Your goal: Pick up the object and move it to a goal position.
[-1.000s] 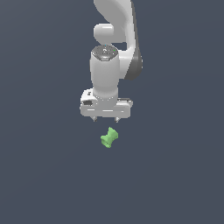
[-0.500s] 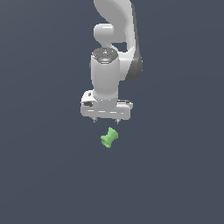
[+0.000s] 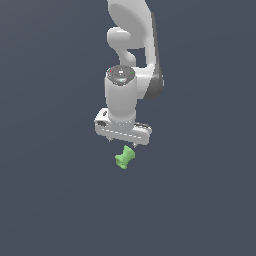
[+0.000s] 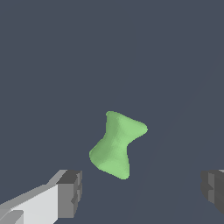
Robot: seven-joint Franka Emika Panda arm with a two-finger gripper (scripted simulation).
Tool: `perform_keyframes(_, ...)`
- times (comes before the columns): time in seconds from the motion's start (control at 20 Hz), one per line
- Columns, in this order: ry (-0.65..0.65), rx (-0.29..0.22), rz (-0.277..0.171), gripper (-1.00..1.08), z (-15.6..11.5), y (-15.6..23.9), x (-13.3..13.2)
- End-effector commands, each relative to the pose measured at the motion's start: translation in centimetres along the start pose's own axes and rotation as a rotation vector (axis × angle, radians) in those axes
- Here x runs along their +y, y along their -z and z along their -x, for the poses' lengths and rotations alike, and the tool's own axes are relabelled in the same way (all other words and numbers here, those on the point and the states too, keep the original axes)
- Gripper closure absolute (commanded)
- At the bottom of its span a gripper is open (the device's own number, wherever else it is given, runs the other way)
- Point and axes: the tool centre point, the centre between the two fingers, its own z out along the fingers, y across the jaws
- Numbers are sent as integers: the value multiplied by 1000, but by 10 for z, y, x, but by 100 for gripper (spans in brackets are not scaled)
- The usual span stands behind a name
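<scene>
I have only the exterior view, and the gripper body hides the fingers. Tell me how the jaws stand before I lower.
Observer: In the wrist view the gripper is open wide, with its pads far apart.
Operator: Tell me whether anything touches the green piece.
Observer: Nothing does. The green piece sits clear of both pads, with a gap on each side.
Operator: Give me its lie against the jaws.
Observer: Its long axis runs roughly across the line between the pads, somewhat slanted, so the narrow waist faces the closing direction.
</scene>
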Motion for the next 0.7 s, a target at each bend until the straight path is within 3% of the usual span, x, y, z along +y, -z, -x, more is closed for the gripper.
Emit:
perform_keyframes(0.0, -65, -10, -1, -92, -1, -8, -2)
perform_keyframes(0.65, -344, -49, 5, -92, -4, -45, -11)
